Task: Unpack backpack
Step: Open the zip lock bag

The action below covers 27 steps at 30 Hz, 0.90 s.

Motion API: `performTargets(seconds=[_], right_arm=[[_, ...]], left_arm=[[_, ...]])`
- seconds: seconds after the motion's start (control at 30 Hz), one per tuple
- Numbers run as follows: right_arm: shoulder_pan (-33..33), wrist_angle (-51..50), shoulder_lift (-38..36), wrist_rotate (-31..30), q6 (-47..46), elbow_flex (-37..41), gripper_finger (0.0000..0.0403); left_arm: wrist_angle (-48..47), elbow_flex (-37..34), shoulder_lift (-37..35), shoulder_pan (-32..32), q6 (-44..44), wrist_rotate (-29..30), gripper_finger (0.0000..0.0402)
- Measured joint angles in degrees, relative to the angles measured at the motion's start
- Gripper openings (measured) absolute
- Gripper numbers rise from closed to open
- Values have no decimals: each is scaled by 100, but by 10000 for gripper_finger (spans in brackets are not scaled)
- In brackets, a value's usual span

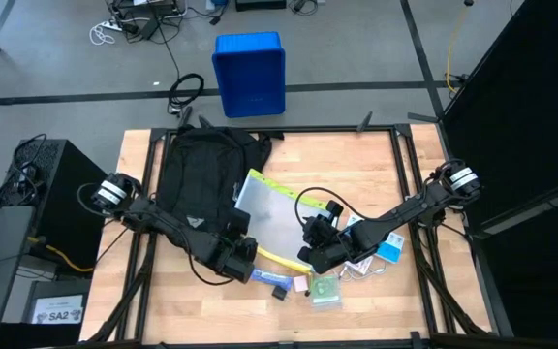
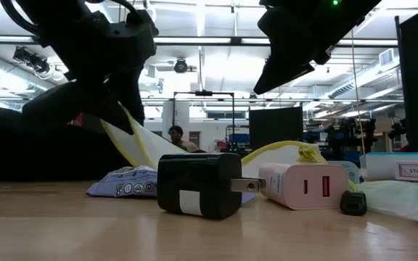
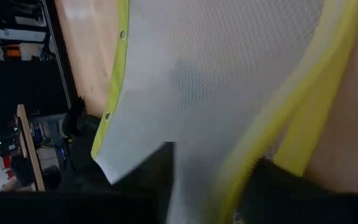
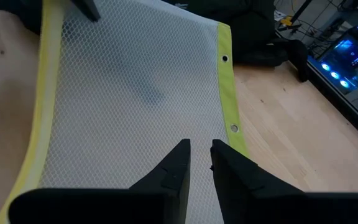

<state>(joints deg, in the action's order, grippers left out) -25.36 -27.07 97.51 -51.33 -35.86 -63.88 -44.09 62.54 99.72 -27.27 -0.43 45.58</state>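
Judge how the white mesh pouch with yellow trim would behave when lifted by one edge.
The mesh pouch probably flops: in the low view it sags in a curve below the left end effector. Thin netting suggests it is light. Its flat shape is unlikely to roll.

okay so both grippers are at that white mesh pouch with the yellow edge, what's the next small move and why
Probably lift the mesh pouch slightly and carry it clear of the backpack. The left gripper looks closed on the pouch's yellow edge, the pouch lies partly against the backpack, and the right gripper hovers nearly shut above the mesh without clearly holding it. Already unpacked items, like the black charger, sit near the table's front edge.
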Motion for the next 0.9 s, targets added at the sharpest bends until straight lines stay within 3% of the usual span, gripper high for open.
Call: performTargets(seconds=[0.1,0.33,0.53,0.77,0.9], right_arm=[[0,0,-2,2,0,0,40],[1,2,-2,0,0,1,31],[0,27,-2,-164,7,0,31],[-124,576,-2,-131,540,2,40],[-240,1262,-2,223,1133,2,53]], left_arm=[[4,0,0,0,-10,-139,14],[-1,0,2,73,-931,104,1],[180,0,2,143,-1925,945,0],[772,0,2,321,-1969,1159,0],[1080,0,0,426,-1936,1351,0]])
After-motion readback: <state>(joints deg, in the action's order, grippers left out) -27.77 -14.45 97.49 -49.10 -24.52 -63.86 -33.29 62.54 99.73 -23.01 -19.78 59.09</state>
